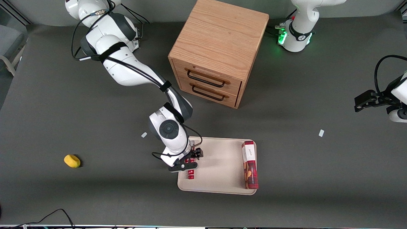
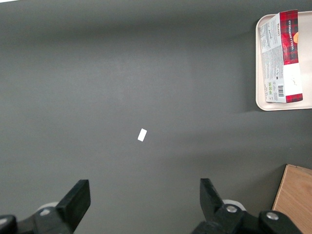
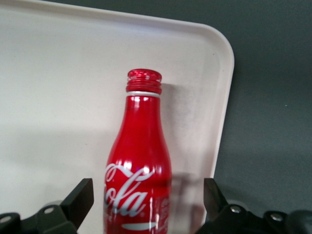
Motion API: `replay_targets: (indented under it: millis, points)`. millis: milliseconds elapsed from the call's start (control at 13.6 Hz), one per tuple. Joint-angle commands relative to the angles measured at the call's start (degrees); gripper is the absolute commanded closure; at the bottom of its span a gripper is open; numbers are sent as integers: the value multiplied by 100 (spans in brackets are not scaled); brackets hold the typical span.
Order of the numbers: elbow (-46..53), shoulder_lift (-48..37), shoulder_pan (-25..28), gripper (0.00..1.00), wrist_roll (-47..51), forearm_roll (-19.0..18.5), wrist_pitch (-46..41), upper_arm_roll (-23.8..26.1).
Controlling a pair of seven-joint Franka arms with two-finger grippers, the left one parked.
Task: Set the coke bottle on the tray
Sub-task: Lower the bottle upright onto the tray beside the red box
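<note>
The coke bottle [image 1: 191, 174] [image 3: 140, 161] is red with white script. It lies on the beige tray [image 1: 219, 159] [image 3: 58, 87], close to the rim at the working arm's end, its capped neck pointing toward the front camera. My right gripper [image 1: 190, 161] [image 3: 147, 196] is low over the tray and open. Its fingers [image 3: 81, 197] stand on either side of the bottle's body, with a gap on each side. The bottle's base shows past the gripper.
A long red-and-white box [image 1: 250, 165] [image 2: 280, 56] lies on the tray's parked-arm end [image 2: 261, 105]. A wooden two-drawer cabinet [image 1: 219, 47] stands farther from the camera than the tray. A yellow object [image 1: 72, 161] and white scraps [image 1: 144, 135] [image 1: 321, 133] lie on the table.
</note>
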Motion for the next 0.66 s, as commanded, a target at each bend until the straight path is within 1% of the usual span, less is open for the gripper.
replay_targets:
  millis: [0, 590]
  points:
    - [116, 54, 64, 0, 10, -135, 55, -50]
    - [116, -24, 55, 0, 45, -108, 47, -41]
